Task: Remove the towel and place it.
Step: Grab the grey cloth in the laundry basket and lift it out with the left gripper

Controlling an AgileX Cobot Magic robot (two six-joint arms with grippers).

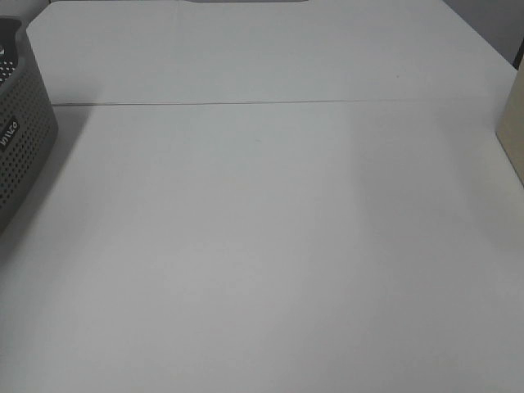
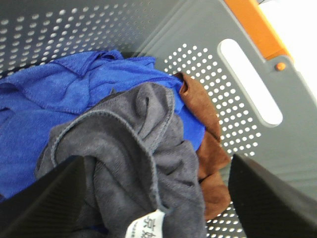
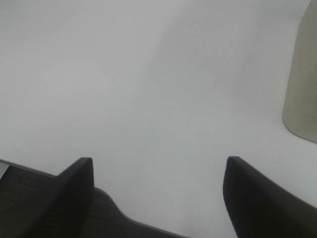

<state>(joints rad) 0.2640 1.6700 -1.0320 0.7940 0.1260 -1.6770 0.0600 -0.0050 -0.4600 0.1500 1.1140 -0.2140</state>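
towel (image 2: 129, 163): dark grey, crumpled on top of the pile inside the basket (image 2: 247, 74), with a white tag (image 2: 146, 227) showing at its hem.
blue cloth (image 2: 49, 109): lies under and beside the towel, touching it.
brown cloth (image 2: 210, 148): tucked between the towel and the perforated basket wall (only part of it shows).
left gripper (image 2: 156, 163): you have it hanging over the towel inside the basket. The jaws are spread wide with nothing held between them. You cannot tell here whether the tips touch the fabric.
right gripper (image 3: 158, 161): your jaws are wide apart here too, holding nothing, above the bare white surface (image 3: 148, 74).
high view: only a corner of the basket shows, at the left edge in the upper half of the frame. Neither gripper nor the towel appears there.
beige object (image 1: 514, 123): at the right edge of the frame, standing on the surface. The right wrist view shows it near that gripper but not touching it.
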